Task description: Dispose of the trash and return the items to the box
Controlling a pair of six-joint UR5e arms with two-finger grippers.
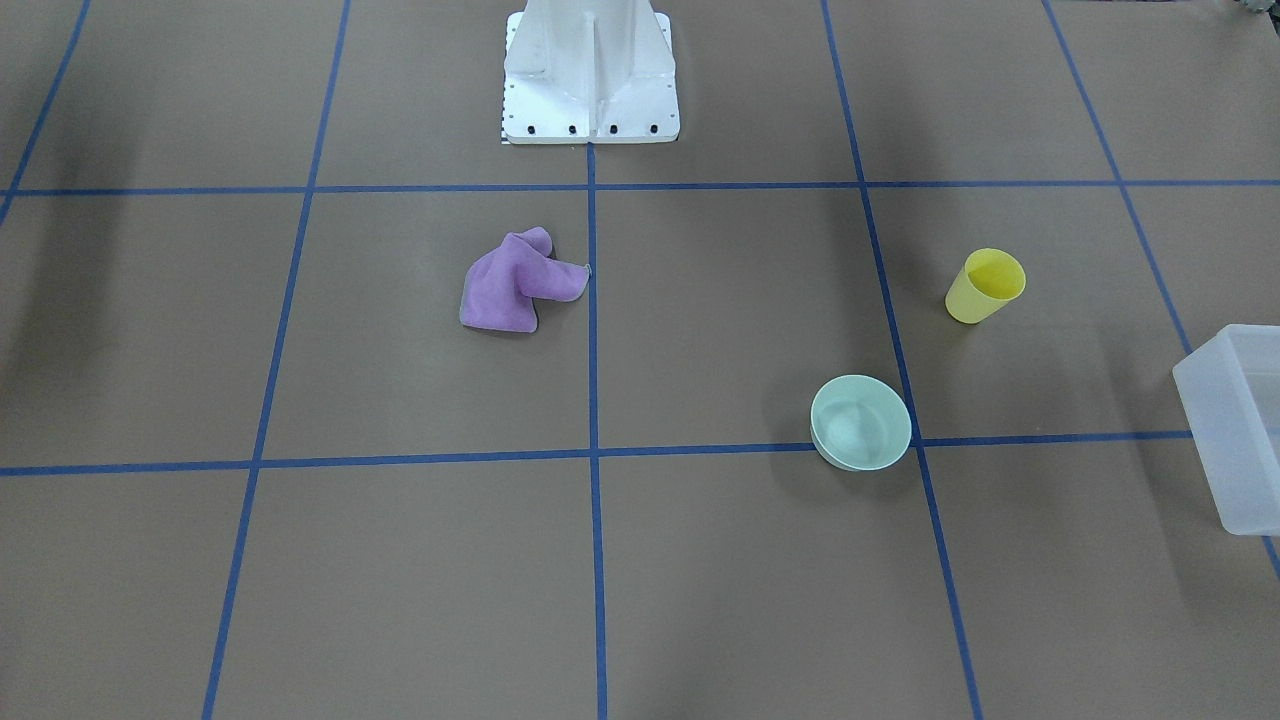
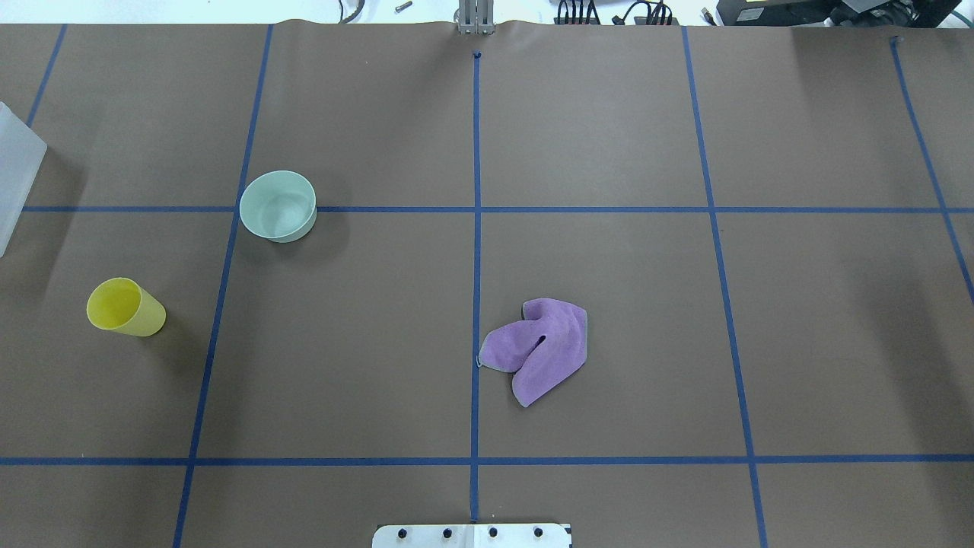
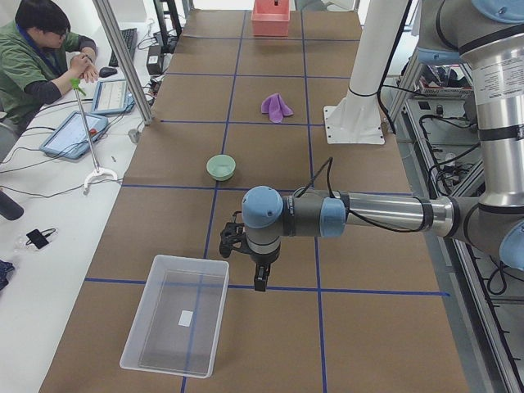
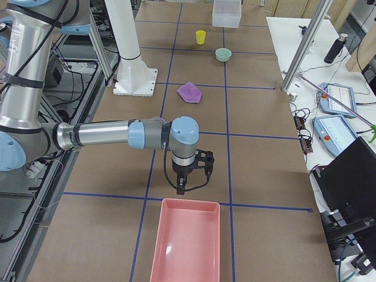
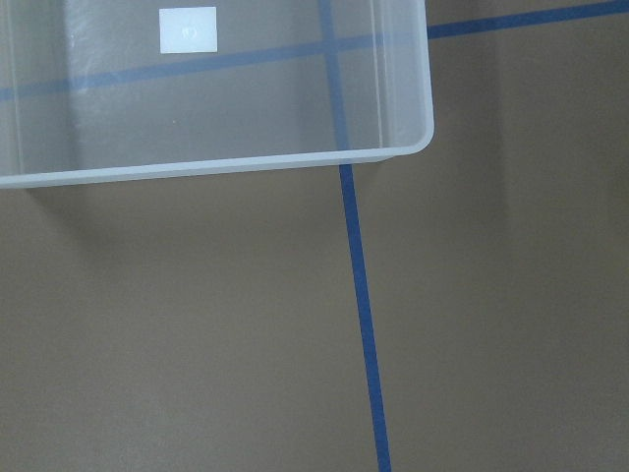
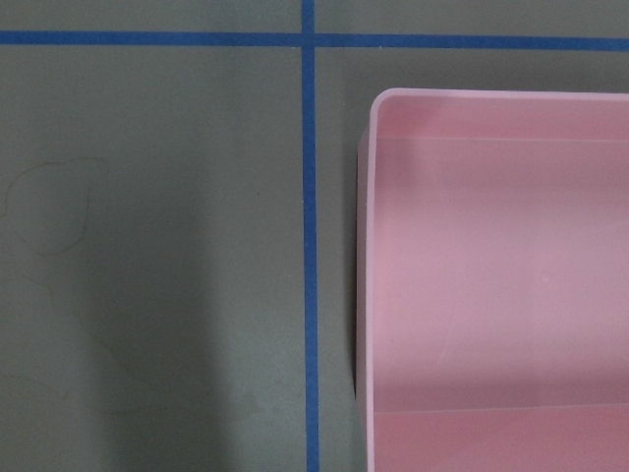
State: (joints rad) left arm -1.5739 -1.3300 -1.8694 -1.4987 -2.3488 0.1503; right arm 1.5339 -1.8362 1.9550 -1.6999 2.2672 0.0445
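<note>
Cup (image 1: 985,286) upright near box (image 1: 1225,440); cannot tell left gripper (image 3: 260,282) or right gripper (image 4: 181,188) state

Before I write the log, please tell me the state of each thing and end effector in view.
Yellow cup: upright, empty.
Green bowl: upright, empty.
Purple cloth: crumpled.
Translucent box: open, empty.
Pink bin: open, empty.
Left end effector: open or shut, cannot tell.
Right end effector: cannot tell either.
</note>
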